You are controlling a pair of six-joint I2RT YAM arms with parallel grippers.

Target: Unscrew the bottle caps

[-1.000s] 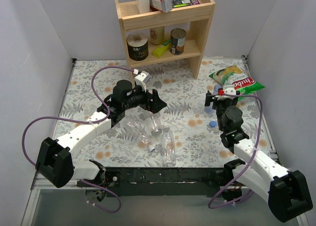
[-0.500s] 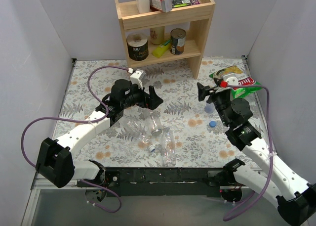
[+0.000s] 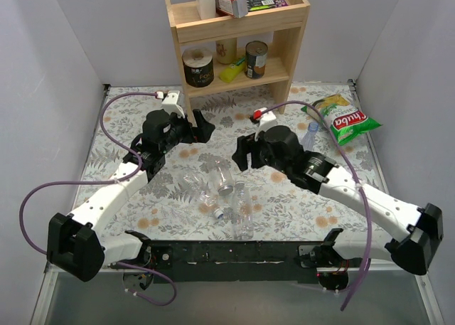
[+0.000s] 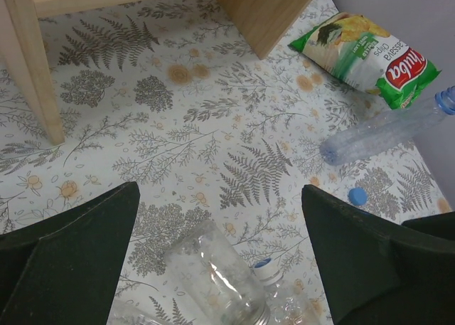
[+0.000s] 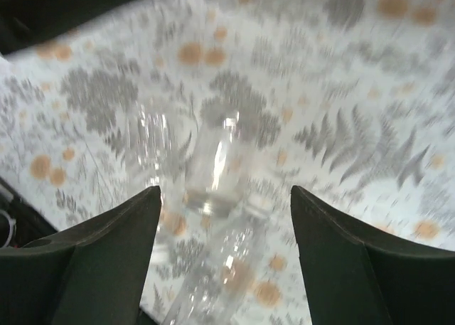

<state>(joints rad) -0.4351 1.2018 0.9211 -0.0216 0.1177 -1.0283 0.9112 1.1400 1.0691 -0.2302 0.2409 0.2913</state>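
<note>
Three colourless bottles lie together at the front middle: a wide-mouthed bottle (image 3: 223,174) (image 4: 213,275) (image 5: 213,161), one (image 3: 242,210) with a blue cap (image 4: 263,263) beside that mouth, and one (image 3: 199,188) with a blue cap (image 3: 218,213). The blue-tinted bottle (image 3: 309,134) (image 4: 384,129) lies at the right, uncapped (image 4: 446,101). A loose blue cap (image 4: 357,195) lies on the table. My left gripper (image 3: 201,128) (image 4: 220,191) is open and empty, behind the cluster. My right gripper (image 3: 242,154) (image 5: 226,193) is open and empty, above the cluster; its view is blurred.
A wooden shelf (image 3: 234,40) stands at the back with tin cans (image 3: 257,58), a yellow bottle (image 3: 231,70) and boxes. A green chips bag (image 3: 343,115) (image 4: 362,55) lies at the back right. White walls close in the left and right sides.
My right arm has swung left from the right side until its gripper is over the bottle cluster. My left gripper has drawn back and to the left, away from the bottles.
</note>
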